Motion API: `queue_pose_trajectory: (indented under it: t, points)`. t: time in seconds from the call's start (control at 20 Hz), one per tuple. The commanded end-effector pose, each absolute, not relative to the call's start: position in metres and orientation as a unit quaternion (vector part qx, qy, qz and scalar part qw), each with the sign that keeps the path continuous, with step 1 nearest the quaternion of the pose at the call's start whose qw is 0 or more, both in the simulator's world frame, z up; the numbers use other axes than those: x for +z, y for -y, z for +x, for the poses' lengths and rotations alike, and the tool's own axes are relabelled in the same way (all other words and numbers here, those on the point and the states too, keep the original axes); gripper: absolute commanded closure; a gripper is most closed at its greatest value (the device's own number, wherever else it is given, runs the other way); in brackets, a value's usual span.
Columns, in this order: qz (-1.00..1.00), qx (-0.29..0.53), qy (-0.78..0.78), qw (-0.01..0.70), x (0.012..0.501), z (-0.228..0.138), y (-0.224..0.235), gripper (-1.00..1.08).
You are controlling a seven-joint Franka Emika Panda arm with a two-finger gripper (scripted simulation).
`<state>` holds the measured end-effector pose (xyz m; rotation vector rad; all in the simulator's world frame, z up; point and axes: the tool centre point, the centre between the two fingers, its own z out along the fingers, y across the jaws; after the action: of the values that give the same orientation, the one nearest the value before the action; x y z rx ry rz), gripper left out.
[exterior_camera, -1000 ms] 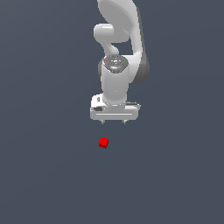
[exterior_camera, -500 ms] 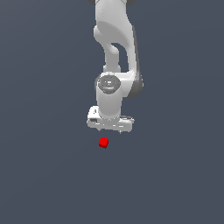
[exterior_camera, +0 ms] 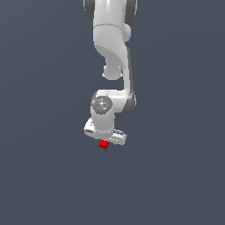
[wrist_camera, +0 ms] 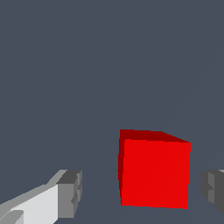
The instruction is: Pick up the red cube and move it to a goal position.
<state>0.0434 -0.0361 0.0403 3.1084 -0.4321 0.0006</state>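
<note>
Red cube: smooth, matt, flat-shaded faces. Arm: smooth white shell, slight sheen. Fingertips: dull grey pads.

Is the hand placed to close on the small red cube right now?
Probably yes: the small red cube sits between the open hand's fingers, gaps on both sides, nothing blocking.

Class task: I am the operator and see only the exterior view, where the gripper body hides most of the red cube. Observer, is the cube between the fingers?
Observer: Yes. In the wrist view the red cube sits between the two fingers.
Operator: Are the pads touching it?
Observer: No, a gap shows on each side; the gripper is open.
Operator: Is it centred?
Observer: No, it lies nearer one finger.
</note>
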Motion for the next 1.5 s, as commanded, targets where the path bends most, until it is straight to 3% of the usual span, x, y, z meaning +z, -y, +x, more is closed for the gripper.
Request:
queue_pose_trajectory:
  t: [0.0,0.35,0.4,1.05,1.45]
  points:
    - [0.989,0.001,0.15,0.001,0.03,0.047,0.04,-0.92]
    - [0.987,0.0,0.162,0.0,0.02,0.05,0.045,-0.92]
    - [0.987,0.0,0.162,0.0,0.02,0.05,0.045,1.08]
    - [0.987,0.0,0.162,0.0,0.022,0.049,0.044,1.08]
    - [0.987,0.0,0.162,0.0,0.052,0.045,0.041,1.08]
